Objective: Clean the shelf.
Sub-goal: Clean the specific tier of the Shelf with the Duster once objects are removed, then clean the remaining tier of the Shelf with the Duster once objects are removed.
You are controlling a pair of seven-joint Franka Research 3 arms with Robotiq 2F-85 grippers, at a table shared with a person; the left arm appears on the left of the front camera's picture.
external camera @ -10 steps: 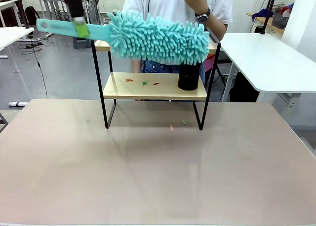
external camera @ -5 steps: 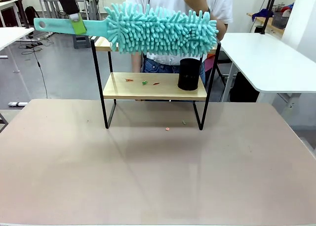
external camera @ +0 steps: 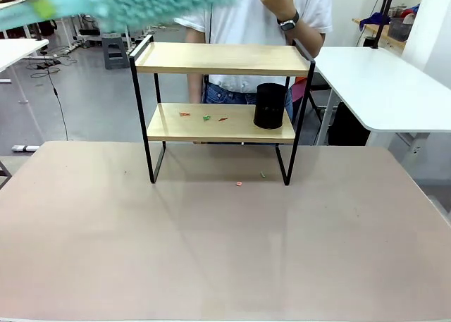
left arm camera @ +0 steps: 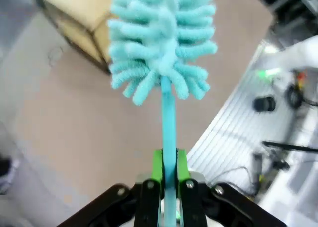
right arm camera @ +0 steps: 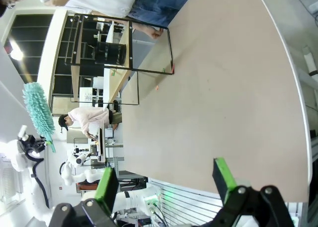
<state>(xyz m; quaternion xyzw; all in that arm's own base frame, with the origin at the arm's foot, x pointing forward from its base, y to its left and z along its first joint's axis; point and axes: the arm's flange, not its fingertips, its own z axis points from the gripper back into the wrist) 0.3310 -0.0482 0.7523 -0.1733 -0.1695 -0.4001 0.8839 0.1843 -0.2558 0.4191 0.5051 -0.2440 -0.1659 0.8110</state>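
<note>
— Shelf [external camera: 222, 58] location, from the front view?

— It stands upright on the counter [external camera: 211, 251], toward 12 o'clock from the counter's middle, with a person [external camera: 246, 12] just behind it. Its lower board carries a black cup [external camera: 270, 106] at the 3 o'clock end and small coloured scraps [external camera: 206, 116] at 9 o'clock of the cup. Two more bits [external camera: 239, 184] lie on the counter at 6 o'clock of the shelf, near its front legs.

— And the jaws?

— The left gripper [left arm camera: 169, 167] has its jaws clamped on the flat handle of a teal duster [left arm camera: 161, 48]; in the front view that duster is a blur up at 11 o'clock, above and clear of the shelf. The right gripper [right arm camera: 166, 180] has its jaws spread wide, gripping nothing, well apart from the shelf across the counter.
</note>
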